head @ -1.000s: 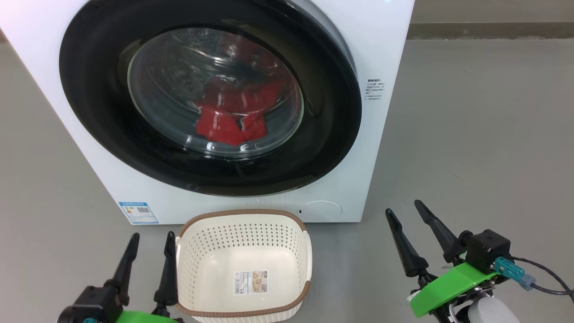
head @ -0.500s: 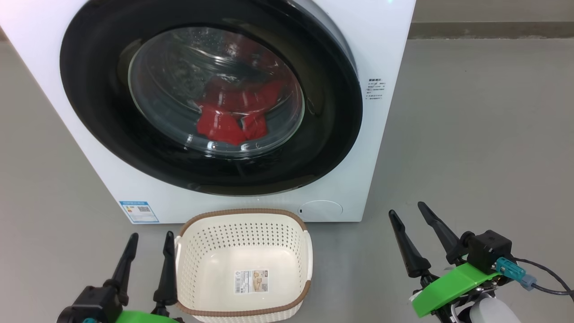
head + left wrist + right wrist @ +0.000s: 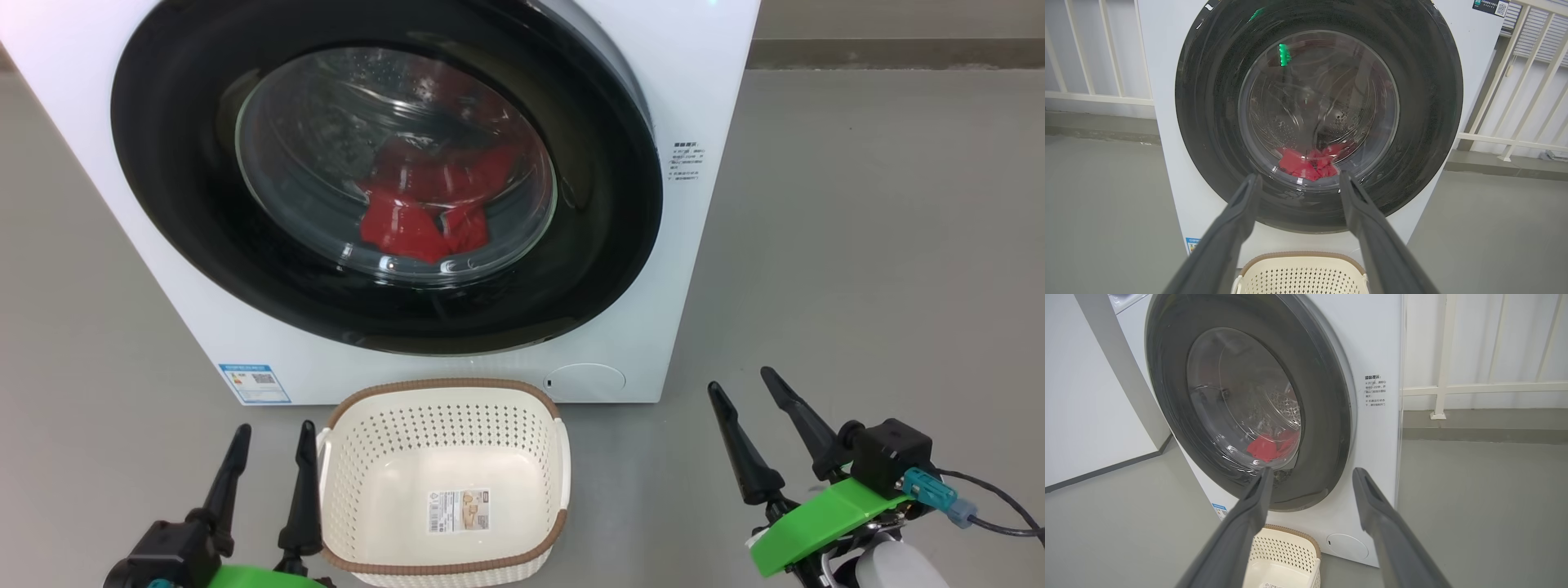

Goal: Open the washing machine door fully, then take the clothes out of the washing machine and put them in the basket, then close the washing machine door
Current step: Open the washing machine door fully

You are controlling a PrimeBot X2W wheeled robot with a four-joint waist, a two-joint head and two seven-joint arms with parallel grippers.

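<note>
The white washing machine (image 3: pixel 702 65) stands in front of me on the floor. Its door (image 3: pixel 604 204), a black-rimmed round one with a glass bowl, lies against the front. Red clothes (image 3: pixel 408 229) show through the glass at the bottom of the drum. The cream basket (image 3: pixel 441 384) sits empty on the floor right below the door. My left gripper (image 3: pixel 275 427) is open just left of the basket. My right gripper (image 3: pixel 740 379) is open over bare floor to the basket's right. In the wrist views the left gripper (image 3: pixel 1299 176) and right gripper (image 3: pixel 1313 470) point at the door (image 3: pixel 1208 102) from a distance.
Grey floor (image 3: pixel 882 245) stretches to the right of the machine. A white railing (image 3: pixel 1453 388) runs behind and beside it, and a white wall (image 3: pixel 1086 396) stands on the machine's other side. A round service flap (image 3: pixel 584 381) sits low on the machine front.
The whole head picture has shifted very slightly, so the camera has moved. Door, clothes, basket and both grippers keep their places.
</note>
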